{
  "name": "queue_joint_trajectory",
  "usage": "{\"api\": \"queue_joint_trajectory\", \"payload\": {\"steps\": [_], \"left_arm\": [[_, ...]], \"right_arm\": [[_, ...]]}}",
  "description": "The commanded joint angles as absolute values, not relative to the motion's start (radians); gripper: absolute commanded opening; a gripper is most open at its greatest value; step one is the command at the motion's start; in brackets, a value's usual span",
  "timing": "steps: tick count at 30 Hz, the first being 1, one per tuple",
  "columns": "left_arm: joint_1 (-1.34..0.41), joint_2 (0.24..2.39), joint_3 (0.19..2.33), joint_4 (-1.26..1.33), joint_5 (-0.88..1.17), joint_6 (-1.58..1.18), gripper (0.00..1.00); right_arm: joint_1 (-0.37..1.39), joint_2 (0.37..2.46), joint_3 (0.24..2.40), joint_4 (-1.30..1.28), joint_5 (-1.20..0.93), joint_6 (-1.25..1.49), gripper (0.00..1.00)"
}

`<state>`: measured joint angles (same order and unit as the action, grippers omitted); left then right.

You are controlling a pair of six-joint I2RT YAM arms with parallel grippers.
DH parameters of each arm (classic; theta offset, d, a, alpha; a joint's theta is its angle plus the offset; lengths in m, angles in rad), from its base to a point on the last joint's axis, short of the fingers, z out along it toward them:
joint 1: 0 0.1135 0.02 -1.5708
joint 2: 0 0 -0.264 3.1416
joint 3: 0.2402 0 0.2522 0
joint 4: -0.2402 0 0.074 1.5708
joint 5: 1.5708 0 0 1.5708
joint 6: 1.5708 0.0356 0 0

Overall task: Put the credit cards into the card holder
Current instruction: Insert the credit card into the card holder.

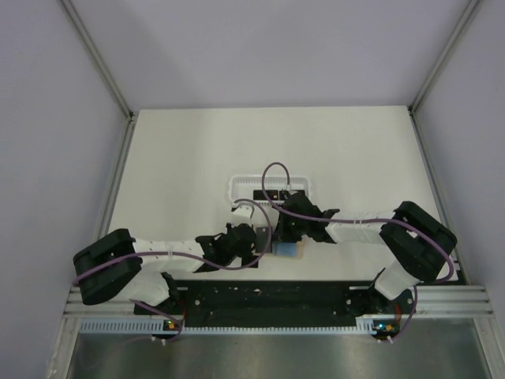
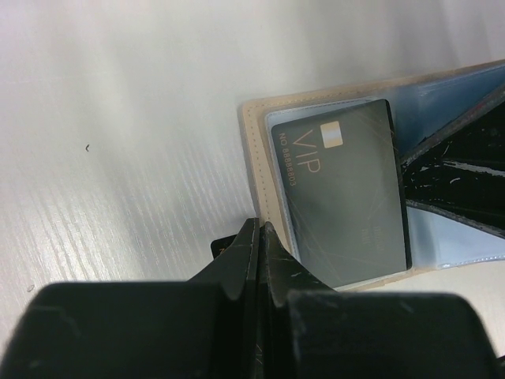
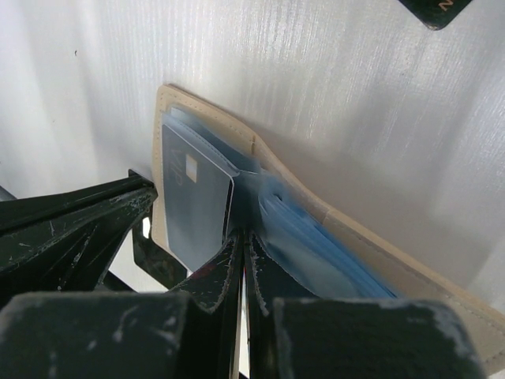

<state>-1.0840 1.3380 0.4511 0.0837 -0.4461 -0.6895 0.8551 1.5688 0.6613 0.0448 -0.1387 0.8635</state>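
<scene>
Several black cards show: a VIP card [image 2: 343, 189] sits in a clear sleeve of the open card holder [image 2: 252, 158], low at the middle of the top view. A loose card [image 3: 434, 9] lies on the table [image 3: 316, 63], seen only in the right wrist view's upper right corner. A white basket [image 1: 239, 188] stands just above the holder. My left gripper [image 2: 260, 233] is closed at the holder's tan edge. My right gripper [image 3: 241, 241] is closed against the blue sleeves; whether it pinches one I cannot tell.
</scene>
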Motion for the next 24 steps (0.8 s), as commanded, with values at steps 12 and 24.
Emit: {"api": "queue_joint_trajectory", "payload": {"steps": [12,24], "left_arm": [[-1.085,1.351,0.443,0.072,-0.417,-0.704,0.00],[-1.085,1.348,0.430,0.066,-0.423,-0.716,0.00]], "right_arm": [[0.876,1.497,0.630,-0.155,-0.041,0.796,0.00],[0.876,1.417,0.620,-0.290,0.037,0.744,0.00]]}}
